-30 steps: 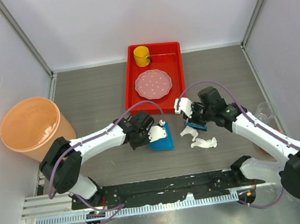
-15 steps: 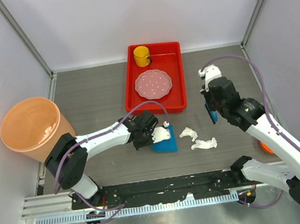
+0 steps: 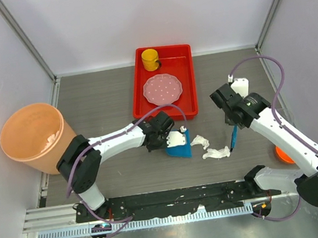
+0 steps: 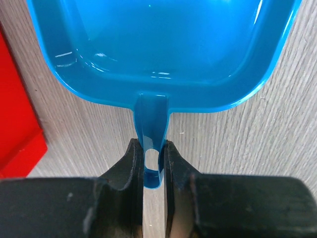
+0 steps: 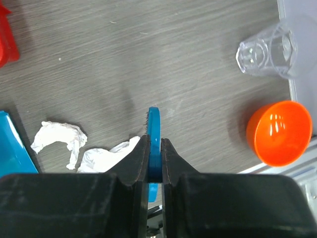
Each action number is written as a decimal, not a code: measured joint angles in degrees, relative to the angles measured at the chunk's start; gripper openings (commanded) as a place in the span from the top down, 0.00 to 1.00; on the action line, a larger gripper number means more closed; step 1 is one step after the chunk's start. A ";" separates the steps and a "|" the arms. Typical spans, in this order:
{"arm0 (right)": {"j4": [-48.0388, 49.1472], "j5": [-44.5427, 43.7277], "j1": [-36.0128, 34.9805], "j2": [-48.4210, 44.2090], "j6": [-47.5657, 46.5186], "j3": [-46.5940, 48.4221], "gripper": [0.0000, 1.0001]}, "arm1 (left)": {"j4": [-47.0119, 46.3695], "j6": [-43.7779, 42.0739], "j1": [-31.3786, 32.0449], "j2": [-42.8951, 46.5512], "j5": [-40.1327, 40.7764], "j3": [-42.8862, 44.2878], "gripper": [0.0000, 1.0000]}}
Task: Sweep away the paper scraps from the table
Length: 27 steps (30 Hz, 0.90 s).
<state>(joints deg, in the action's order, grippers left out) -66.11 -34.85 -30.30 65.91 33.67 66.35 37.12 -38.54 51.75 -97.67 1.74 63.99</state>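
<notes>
Two crumpled white paper scraps lie on the table point(image 3: 97, 97), one point(image 3: 199, 141) just right of a blue dustpan point(image 3: 179, 149) and one point(image 3: 217, 153) nearer the front. My left gripper point(image 3: 171, 141) is shut on the dustpan's handle point(image 4: 151, 144), and the pan point(image 4: 163, 49) rests flat on the wood. My right gripper point(image 3: 234, 122) is shut on a blue brush point(image 3: 232, 138), held just right of the scraps. In the right wrist view the brush point(image 5: 154, 131) points down beside the scraps point(image 5: 59, 139) point(image 5: 106, 156), and the gripper point(image 5: 155, 148) clamps it.
A red tray point(image 3: 182, 51) at the back holds a yellow cup point(image 3: 150, 58) and a pink dotted plate point(image 3: 163, 89). An orange bin point(image 3: 32, 135) stands at the left. An orange bowl point(image 5: 278, 133) and a clear cup point(image 5: 267, 49) sit at the right edge.
My right gripper lifted the brush away from the scraps to the back right, then came down again just right of them. My left gripper slid the dustpan right, closer to the scraps.
</notes>
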 measured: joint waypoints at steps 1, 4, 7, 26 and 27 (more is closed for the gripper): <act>-0.46 -0.59 -0.02 -0.50 1.60 -0.55 0.99 | 0.02 -0.76 0.00 -0.11 0.20 0.17 1.00; -1.73 -1.70 -0.02 -2.75 5.66 -3.43 0.99 | 0.15 -2.34 0.00 -0.46 0.20 0.42 1.00; -2.91 -2.58 -0.02 -4.59 9.88 -7.85 0.99 | 0.42 -4.04 0.00 -1.20 0.20 0.66 1.00; 16.28 -3.93 -17.62 2.36 16.26 -15.32 0.99 | 2.19 -4.31 0.00 -8.46 -5.22 7.15 1.00; 17.90 -3.58 -18.05 2.38 16.26 -14.97 0.99 | 2.19 -3.87 0.00 -8.48 -5.81 7.17 1.00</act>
<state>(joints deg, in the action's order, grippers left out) -48.21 -38.44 -48.36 68.29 49.93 51.37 39.31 -42.41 51.75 -106.15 -4.08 71.16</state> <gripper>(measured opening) 0.147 0.158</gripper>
